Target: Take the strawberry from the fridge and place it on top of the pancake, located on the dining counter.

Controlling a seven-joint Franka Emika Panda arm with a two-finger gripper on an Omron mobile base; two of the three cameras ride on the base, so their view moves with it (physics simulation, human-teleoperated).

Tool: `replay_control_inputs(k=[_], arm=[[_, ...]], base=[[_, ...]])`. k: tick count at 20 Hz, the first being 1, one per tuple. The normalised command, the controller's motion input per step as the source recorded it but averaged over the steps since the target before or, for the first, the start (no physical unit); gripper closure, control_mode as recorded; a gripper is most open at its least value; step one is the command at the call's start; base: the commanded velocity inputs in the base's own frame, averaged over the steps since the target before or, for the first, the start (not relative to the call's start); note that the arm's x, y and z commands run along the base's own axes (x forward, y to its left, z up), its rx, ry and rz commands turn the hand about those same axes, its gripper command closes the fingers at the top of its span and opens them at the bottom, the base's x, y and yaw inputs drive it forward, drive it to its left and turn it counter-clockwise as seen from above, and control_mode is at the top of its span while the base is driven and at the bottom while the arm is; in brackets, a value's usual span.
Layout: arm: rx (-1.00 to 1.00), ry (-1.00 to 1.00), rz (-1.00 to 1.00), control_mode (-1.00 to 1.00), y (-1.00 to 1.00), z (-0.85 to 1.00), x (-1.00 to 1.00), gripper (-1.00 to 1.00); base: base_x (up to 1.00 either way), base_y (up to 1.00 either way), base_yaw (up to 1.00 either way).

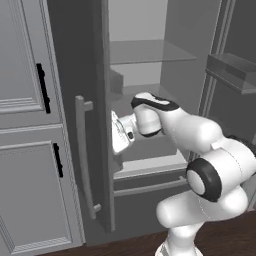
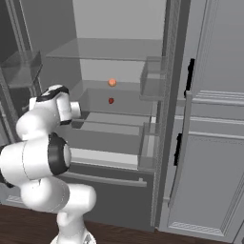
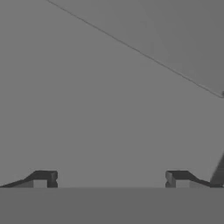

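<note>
Fridge [image 2: 119,57]: stands with both doors swung open, showing a pale grey interior with glass shelves and door bins; a bottom drawer sits closed beneath.
Left door [image 1: 95,150]: open edge-on in the left base view, its long vertical bar handle [image 1: 82,155] facing the camera.
Strawberry [image 2: 111,100]: a tiny red fruit deep inside the fridge on a middle shelf, toward the back wall.
Orange item [image 2: 112,82]: a small rounded orange thing just behind the strawberry, on the same shelf; the two are apart.
Arm: reaches from the base into the fridge opening, the wrist bent toward the inner face of the left door.
End effector [image 1: 119,134]: close against the left door's inner side, well left of the strawberry; in the hand view its two dark tips [image 3: 43,178] stand far apart with nothing between them, facing a plain grey surface.
Cabinets [image 1: 25,125]: light grey panelled fronts with black handles flank the fridge on either side.
Floor [image 2: 143,236]: dark wood boards under the base.
</note>
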Motion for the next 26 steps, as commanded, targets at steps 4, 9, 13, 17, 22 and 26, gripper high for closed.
replay_control_inputs(k=[4, 9, 13, 17, 22, 26], arm=[[-0.01, 0.10, 0.00, -1.00, 1.00, 0.00, -0.32, -1.00], [-0.04, 0.03, 0.00, -1.00, 0.75, 0.00, -0.06, -1.00], [-0.04, 0.02, -0.04, -1.00, 0.05, 0.00, -0.05, -1.00], [0.00, 0.00, -0.10, -1.00, -0.57, 0.00, -0.18, -1.00], [0.00, 0.00, -0.14, -1.00, -0.95, 0.00, -0.06, -1.00], [-0.26, 0.00, -0.02, -1.00, -0.88, 0.00, 0.11, -1.00]], base=[[0.00, 0.00, 0.00], [0.00, 0.00, 0.00], [0.00, 0.00, 0.00], [0.00, 0.00, 0.00], [0.00, 0.00, 0.00], [0.00, 0.00, 0.00]])
